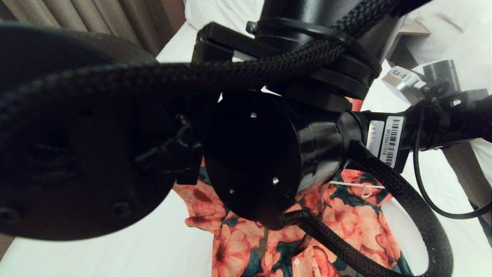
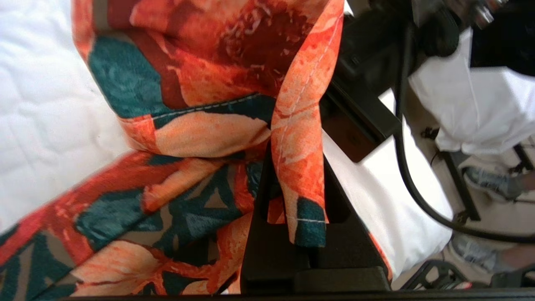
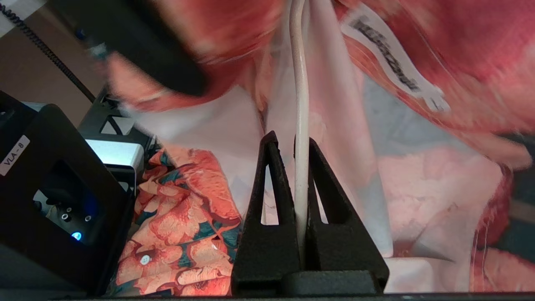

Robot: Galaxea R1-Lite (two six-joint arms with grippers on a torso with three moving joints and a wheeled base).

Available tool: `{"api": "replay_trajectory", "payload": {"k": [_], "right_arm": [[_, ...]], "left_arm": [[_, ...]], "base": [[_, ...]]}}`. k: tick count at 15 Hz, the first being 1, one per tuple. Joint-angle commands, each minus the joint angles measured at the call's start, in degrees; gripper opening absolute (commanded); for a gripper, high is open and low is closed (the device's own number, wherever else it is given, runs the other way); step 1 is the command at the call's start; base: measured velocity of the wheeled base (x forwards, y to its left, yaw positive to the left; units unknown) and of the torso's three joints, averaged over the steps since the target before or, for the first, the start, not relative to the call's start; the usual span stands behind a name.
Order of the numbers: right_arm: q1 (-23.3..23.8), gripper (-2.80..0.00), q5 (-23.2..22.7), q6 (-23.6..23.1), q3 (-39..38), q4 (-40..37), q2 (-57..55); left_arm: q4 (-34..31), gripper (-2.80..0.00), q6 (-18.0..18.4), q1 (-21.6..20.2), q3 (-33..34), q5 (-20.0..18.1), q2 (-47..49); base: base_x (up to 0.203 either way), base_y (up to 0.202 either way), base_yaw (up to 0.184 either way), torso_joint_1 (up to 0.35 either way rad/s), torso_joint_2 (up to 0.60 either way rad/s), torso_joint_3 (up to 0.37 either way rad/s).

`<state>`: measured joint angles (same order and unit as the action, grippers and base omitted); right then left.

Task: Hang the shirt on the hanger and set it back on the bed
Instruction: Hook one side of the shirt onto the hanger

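The flowered shirt (image 1: 346, 219) hangs over the white bed (image 1: 115, 250), mostly hidden behind my two arms in the head view. In the left wrist view my left gripper (image 2: 296, 161) is shut on a hemmed edge strip of the shirt (image 2: 299, 125), which drapes down between the fingers (image 2: 261, 209). My right gripper (image 3: 292, 142) is shut on the thin cream wire of the hanger (image 3: 300, 83), which runs up inside the shirt against its pale inside (image 3: 418, 188) near the neck label (image 3: 388, 58). A short piece of the hanger (image 1: 361, 187) shows against the cloth.
My left arm's wrist box marked VLA-8 (image 3: 54, 196) sits close beside the right gripper. A black cable (image 2: 413, 184) hangs past the bed's edge. A person's shoes (image 2: 489, 182) stand on the floor there. A pillow (image 1: 223, 11), curtains (image 1: 96, 19) and another white bed (image 1: 453, 27) lie behind.
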<state>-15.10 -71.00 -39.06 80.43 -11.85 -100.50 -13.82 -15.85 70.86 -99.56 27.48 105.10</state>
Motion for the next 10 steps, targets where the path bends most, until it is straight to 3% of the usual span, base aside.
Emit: {"api": "replay_trajectory", "payload": {"k": [1,6,10], "right_arm": [[-0.01,-2.80,-0.45,-0.23,-0.08,-0.10,-0.48],[0.30,-2.80,-0.46,-0.23,0.05,-0.10,-0.49],[0.78,-2.80,-0.46,-0.23,0.60,-0.10,-0.22]], "left_arm": [[-0.11,0.00,0.07,0.11,0.74,0.21,0.29],[-0.56,0.00,0.37,0.33,2.32,0.38,-0.96],[-0.77,0.00,1.71,3.25,11.49,0.45,-5.73]], "base": [[0.000,0.000,0.000,0.000,0.00,0.000],[0.000,0.000,0.000,0.000,0.00,0.000],[0.000,0.000,0.000,0.000,0.00,0.000]]}}
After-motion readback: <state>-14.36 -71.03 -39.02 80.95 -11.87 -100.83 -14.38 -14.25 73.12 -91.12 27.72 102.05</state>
